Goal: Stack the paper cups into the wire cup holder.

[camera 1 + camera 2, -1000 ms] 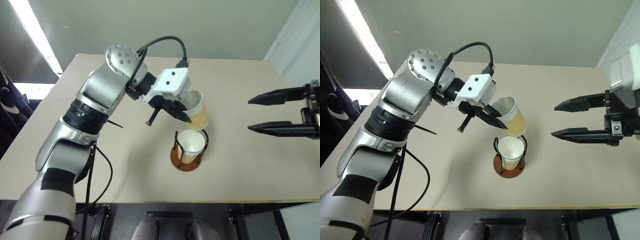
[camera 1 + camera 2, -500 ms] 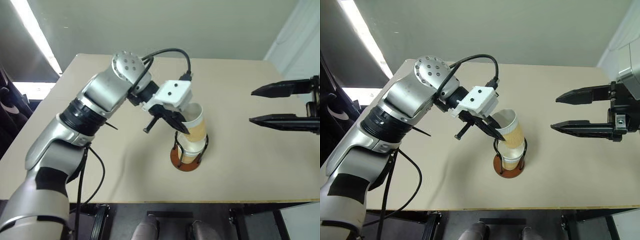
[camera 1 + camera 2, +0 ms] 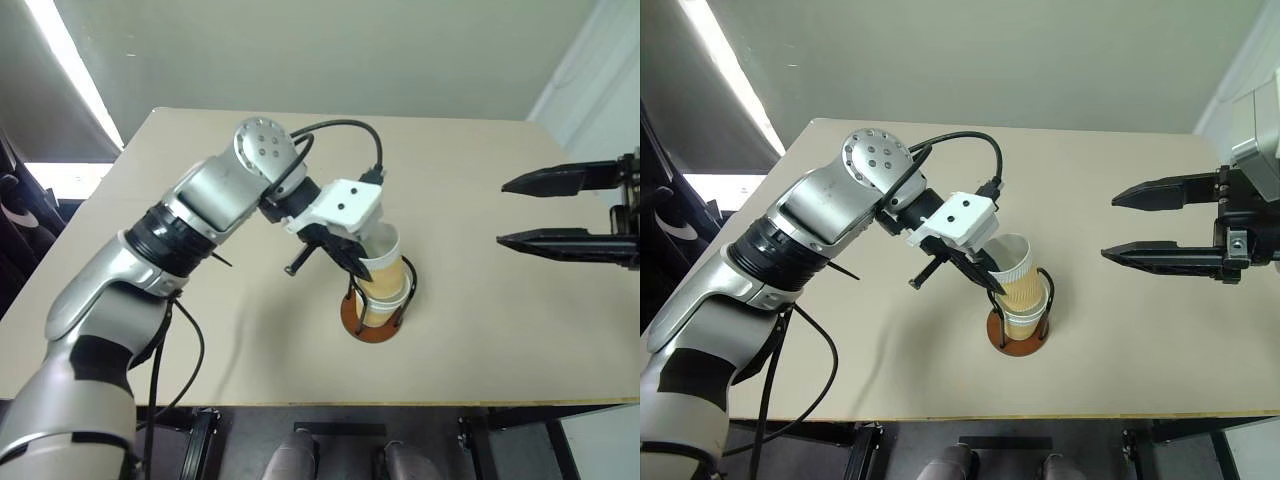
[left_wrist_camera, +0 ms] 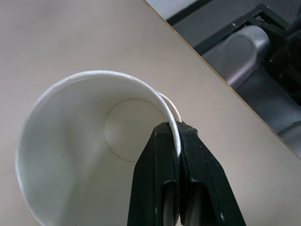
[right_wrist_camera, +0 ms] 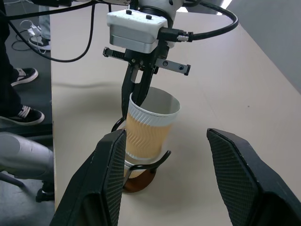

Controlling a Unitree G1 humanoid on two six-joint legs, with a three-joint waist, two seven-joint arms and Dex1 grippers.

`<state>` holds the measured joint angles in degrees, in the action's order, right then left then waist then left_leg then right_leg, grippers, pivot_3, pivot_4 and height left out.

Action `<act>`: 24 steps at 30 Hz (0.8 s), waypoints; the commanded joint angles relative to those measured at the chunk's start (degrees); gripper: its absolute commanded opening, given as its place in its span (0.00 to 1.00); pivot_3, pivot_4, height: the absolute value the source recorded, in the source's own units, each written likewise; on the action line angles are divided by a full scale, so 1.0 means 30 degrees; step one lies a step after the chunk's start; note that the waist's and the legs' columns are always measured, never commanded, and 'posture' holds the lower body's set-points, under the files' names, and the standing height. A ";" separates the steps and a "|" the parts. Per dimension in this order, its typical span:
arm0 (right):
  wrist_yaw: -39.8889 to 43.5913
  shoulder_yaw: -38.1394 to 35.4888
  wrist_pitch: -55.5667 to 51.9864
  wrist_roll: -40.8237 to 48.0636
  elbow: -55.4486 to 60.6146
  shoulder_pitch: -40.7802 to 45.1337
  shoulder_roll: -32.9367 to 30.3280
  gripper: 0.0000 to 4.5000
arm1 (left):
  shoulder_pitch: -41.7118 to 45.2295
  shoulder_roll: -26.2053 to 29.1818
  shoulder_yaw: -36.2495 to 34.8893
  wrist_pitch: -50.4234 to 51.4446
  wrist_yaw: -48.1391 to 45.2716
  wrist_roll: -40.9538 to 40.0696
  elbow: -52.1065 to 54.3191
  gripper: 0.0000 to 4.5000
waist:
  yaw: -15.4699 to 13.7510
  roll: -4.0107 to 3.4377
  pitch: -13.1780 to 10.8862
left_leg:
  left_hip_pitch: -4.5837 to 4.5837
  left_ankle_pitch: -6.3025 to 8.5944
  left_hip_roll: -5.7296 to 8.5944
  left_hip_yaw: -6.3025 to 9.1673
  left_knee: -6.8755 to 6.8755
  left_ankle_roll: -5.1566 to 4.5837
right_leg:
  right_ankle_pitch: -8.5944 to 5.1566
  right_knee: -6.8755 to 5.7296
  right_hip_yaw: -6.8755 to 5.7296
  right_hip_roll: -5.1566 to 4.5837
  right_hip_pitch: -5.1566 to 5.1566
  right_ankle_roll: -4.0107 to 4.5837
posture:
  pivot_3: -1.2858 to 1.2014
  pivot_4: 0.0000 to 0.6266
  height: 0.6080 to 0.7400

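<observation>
Item 1. Wire cup holder (image 3: 1017, 335): reddish-brown disc base, two black wire loops, standing on the table (image 3: 1120, 370) nearer its front edge, about mid-width; a paper cup (image 3: 1023, 319) already sits nested inside.

Item 2. Second paper cup (image 3: 1018, 280): tan ribbed wall, white rim, tilted, lower end entering the nested cup between the loops.

Item 3. Left gripper (image 3: 982, 276): pinched tight on that cup's rim wall, one finger inside, one outside.

Item 4. Right gripper (image 3: 1120, 226): jaws apart, empty, hovering toward the table's right edge.

Risk: the tilt may jam the cup against a wire loop or tip the holder; a release while tilted may leave it cocked.
</observation>
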<state>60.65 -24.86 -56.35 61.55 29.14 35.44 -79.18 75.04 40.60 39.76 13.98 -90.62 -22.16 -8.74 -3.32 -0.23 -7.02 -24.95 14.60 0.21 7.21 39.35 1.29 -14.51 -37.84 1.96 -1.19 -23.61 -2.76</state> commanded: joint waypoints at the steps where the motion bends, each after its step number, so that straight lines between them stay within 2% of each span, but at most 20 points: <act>1: -0.0065 -0.0902 0.0308 -0.0208 0.0053 -0.0038 -0.0425 0.61 | 0.0154 0.0005 0.0164 -0.0517 -0.0625 0.0156 0.0280 0.01 | -0.0001 0.0000 0.0000 | 0.0000 0.0000 0.0000 -0.0001 0.0001 -0.0001 | 0.0000 0.0001 0.0000 -0.0001 0.0001 0.0000 | 0.52 0.24 1.00; 6: 0.0030 -0.0887 0.0450 -0.0485 0.0031 -0.0268 -0.0465 0.61 | 0.0143 -0.0901 0.0005 -0.0649 -0.0625 0.0763 -0.0325 0.01 | -0.0010 0.0000 0.0000 | -0.0001 0.0001 0.0000 -0.0001 0.0001 -0.0001 | 0.0000 0.0001 0.0000 -0.0001 0.0001 0.0000 | 0.52 0.24 1.00; 7: 0.0077 -0.0917 0.0464 -0.0563 0.0052 -0.0369 -0.0474 0.61 | 0.0134 -0.1209 -0.0193 -0.0522 -0.0625 0.0856 -0.0418 0.04 | -0.0021 0.0000 0.0000 | -0.0002 0.0001 0.0001 -0.0001 0.0002 -0.0002 | 0.0000 0.0001 0.0000 -0.0003 0.0003 0.0000 | 0.52 0.24 1.00; 9: 0.0119 -0.1001 0.0447 -0.0608 0.0079 -0.0526 -0.0494 0.61 | 0.0150 -0.1672 -0.0476 -0.0442 -0.0625 0.0961 -0.0540 0.14 | -0.0026 0.0001 0.0000 | -0.0006 0.0002 0.0001 -0.0001 0.0004 -0.0002 | 0.0000 0.0002 0.0000 -0.0004 0.0003 -0.0002 | 0.52 0.24 1.00; 17: 0.0111 -0.1037 0.0574 -0.0678 0.0004 -0.0764 -0.0563 0.61 | 0.0436 -0.2179 -0.1134 -0.0139 -0.0625 0.1030 -0.0961 0.76 | -0.0025 0.0000 0.0001 | -0.0001 0.0002 0.0002 -0.0012 0.0000 -0.0002 | -0.0003 -0.0004 0.0001 -0.0003 0.0003 -0.0009 | 0.52 0.24 1.00; 20: -0.0259 -0.0605 0.0929 -0.0936 -0.0256 -0.0486 -0.0348 0.61 | 0.0599 -0.2798 -0.2486 0.0669 -0.0136 0.1014 -0.1612 0.98 | -0.0065 0.0000 0.0000 | -0.0005 0.0003 0.0004 -0.0010 0.0006 -0.0004 | -0.0003 0.0000 0.0001 -0.0004 0.0004 -0.0016 | 0.52 0.24 1.00; 24: -0.1667 0.0056 0.1332 -0.1351 -0.0724 -0.0162 0.0617 0.61 | 0.0425 -0.3524 -0.4792 0.1897 0.1779 0.0881 -0.2181 0.99 | -0.0067 0.0001 0.0000 | -0.0007 0.0007 0.0004 -0.0013 0.0012 -0.0011 | -0.0003 -0.0003 0.0001 -0.0004 0.0006 -0.0022 | 0.52 0.24 1.00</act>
<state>57.86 -24.68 -53.46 58.28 28.04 34.25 -78.14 75.12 30.23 29.58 18.40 -87.71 -18.90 -15.26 -3.52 -0.23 -7.02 -24.97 14.62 0.22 7.17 39.39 1.26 -14.52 -37.85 1.96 -1.20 -23.59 -2.83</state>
